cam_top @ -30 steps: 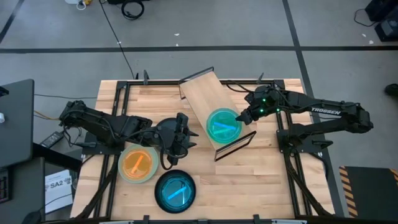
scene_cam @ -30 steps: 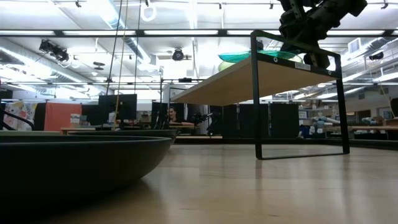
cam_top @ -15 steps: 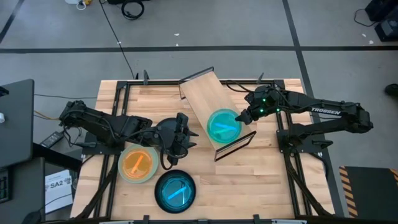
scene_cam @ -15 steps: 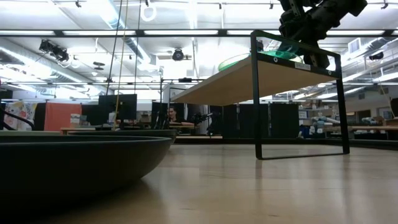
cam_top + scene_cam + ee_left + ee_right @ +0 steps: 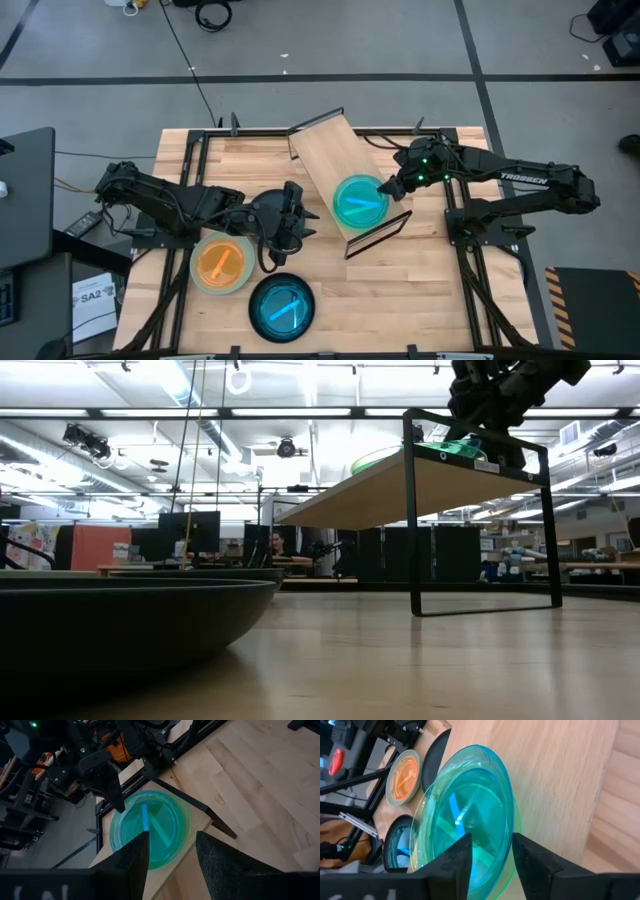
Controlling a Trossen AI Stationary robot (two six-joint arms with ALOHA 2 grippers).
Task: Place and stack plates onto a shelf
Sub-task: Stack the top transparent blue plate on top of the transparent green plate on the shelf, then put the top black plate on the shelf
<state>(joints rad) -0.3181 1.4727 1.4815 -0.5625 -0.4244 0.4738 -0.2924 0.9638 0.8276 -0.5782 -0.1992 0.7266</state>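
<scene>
The right arm reaches in from the right side of the desk, elbow bent, its wrist turned toward the middle. The right tool (image 5: 385, 189) sits there with its two dark fingers (image 5: 455, 862) parted, a clear gap between them. The left arm stretches across from the left, raised high, and the left tool (image 5: 300, 215) has its fingers (image 5: 134, 860) spread apart too.

Ceiling strip lights (image 5: 300, 412) are flooding the room evenly from above, leaving only faint shadows on the wooden surface (image 5: 420, 280). A dark dish rim (image 5: 130, 620) is looming blurred in the low view's foreground, while a teal plate (image 5: 470, 820) is glowing translucent and the wrist cameras' near fingers are smearing out of focus.
</scene>
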